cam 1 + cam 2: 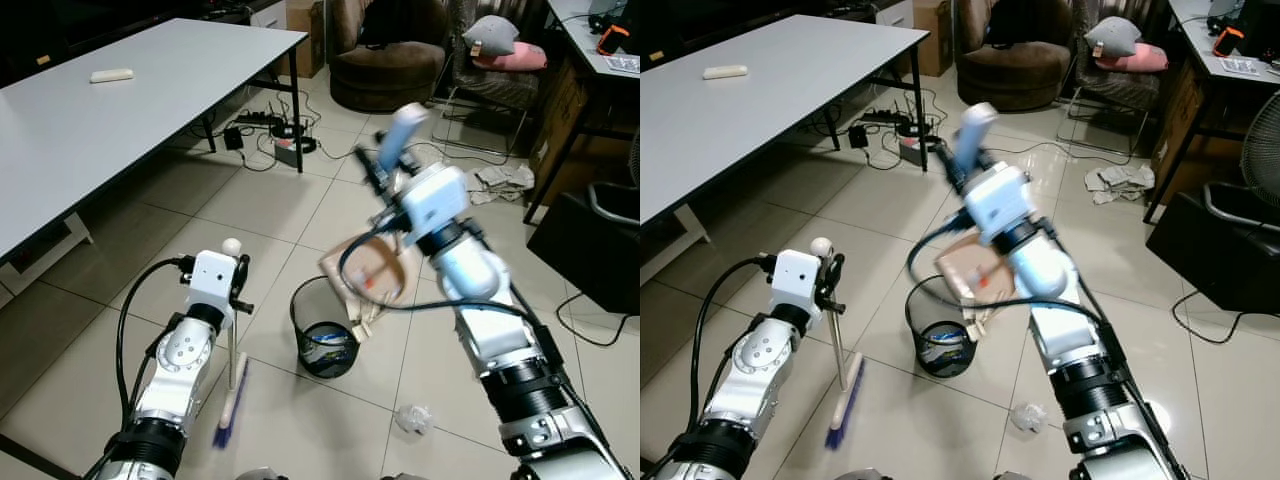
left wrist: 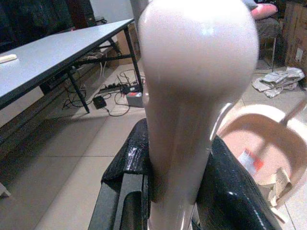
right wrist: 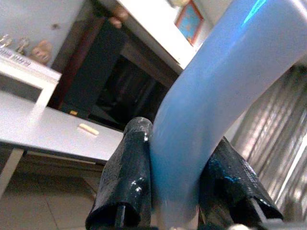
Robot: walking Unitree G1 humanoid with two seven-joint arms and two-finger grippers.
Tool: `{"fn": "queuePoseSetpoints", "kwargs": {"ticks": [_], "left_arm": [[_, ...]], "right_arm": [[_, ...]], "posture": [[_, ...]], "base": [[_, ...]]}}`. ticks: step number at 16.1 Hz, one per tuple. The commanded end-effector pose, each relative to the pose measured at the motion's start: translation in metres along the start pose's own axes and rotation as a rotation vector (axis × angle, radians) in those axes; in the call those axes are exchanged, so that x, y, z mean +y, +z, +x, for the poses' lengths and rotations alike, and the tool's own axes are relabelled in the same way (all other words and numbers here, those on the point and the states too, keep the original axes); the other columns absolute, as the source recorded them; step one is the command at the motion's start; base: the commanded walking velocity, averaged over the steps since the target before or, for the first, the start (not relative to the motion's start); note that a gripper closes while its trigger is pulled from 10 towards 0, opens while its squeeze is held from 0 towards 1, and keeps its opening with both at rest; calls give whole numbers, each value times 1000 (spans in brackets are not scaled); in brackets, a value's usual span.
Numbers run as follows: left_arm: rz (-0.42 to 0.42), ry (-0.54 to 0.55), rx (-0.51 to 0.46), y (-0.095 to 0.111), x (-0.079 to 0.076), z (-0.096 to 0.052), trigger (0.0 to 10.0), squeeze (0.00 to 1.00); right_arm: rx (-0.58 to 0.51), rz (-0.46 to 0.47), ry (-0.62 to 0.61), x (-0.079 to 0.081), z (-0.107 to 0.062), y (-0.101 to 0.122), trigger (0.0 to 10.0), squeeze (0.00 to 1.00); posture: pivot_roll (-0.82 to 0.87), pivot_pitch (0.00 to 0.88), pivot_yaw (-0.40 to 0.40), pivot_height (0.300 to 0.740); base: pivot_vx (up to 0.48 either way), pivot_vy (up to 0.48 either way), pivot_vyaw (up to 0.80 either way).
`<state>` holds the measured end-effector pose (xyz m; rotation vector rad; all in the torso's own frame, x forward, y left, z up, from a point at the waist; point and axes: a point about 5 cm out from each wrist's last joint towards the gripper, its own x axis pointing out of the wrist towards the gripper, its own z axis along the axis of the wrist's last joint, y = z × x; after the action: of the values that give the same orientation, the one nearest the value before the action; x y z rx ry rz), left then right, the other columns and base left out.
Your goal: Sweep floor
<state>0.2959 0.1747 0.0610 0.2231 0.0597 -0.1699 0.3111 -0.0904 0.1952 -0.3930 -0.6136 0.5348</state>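
Observation:
My left gripper [image 1: 240, 287] is shut on the cream handle of a broom [image 1: 233, 365]. The broom stands upright, its blue-bristled head [image 1: 845, 405] on the tiles. In the left wrist view, the black fingers [image 2: 128, 165] clamp the handle [image 2: 192, 96]. My right gripper [image 1: 385, 178] is shut on the blue handle [image 1: 402, 132] of a tan dustpan [image 1: 378, 268]. The pan hangs tilted above a black trash bin [image 1: 325, 335], with scraps in it. The right wrist view has the fingers [image 3: 125, 177] around the blue handle [image 3: 216, 96]. A crumpled clear wrapper [image 1: 413, 418] lies on the floor by my right arm.
A long white table [image 1: 100, 110] runs along the left. Power strips and cables [image 1: 270, 130] lie under its far end. A brown armchair [image 1: 390, 60] stands at the back. At the right are a black chair [image 1: 600, 240], a desk leg [image 1: 548, 160] and crumpled papers [image 1: 500, 180].

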Motion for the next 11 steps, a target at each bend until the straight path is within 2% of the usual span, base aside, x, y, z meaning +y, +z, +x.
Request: {"fn": "queuePoseSetpoints", "kwargs": {"ticks": [1, 4, 5, 7, 8, 10, 11], "left_arm": [[20, 1, -45, 11, 1, 5, 10000, 0], [20, 1, -46, 11, 1, 6, 10000, 0], [21, 0, -46, 11, 1, 6, 10000, 0], [20, -2, -47, 11, 0, 6, 10000, 0], [19, -4, -47, 11, 0, 6, 10000, 0], [6, -28, -41, 9, -4, 6, 10000, 0], [8, -53, -26, 6, -8, 5, 10000, 0]], "right_arm": [[-73, -65, 6, -1, 1, 9, 10000, 0], [-97, -91, -34, -5, 1, 10, 10000, 0], [-107, -112, -74, -11, 1, 12, 10000, 0], [-122, -148, -247, -40, -3, 17, 10000, 0], [-114, -181, -292, -49, -6, 18, 10000, 0], [34, -302, -482, -83, -26, 8, 10000, 0], [114, -298, -545, -95, -41, -3, 10000, 0]], "posture": [[11, 0, 49, 740], [12, 0, 48, 740], [11, 0, 48, 740], [4, 0, 51, 740], [3, 0, 50, 740], [-4, 0, 51, 740], [-12, 0, 54, 740]], "base": [[0, 0, 0], [0, 0, 0], [0, 0, 0], [0, 0, 0], [0, 0, 0], [0, 0, 0], [0, 0, 0]]}}
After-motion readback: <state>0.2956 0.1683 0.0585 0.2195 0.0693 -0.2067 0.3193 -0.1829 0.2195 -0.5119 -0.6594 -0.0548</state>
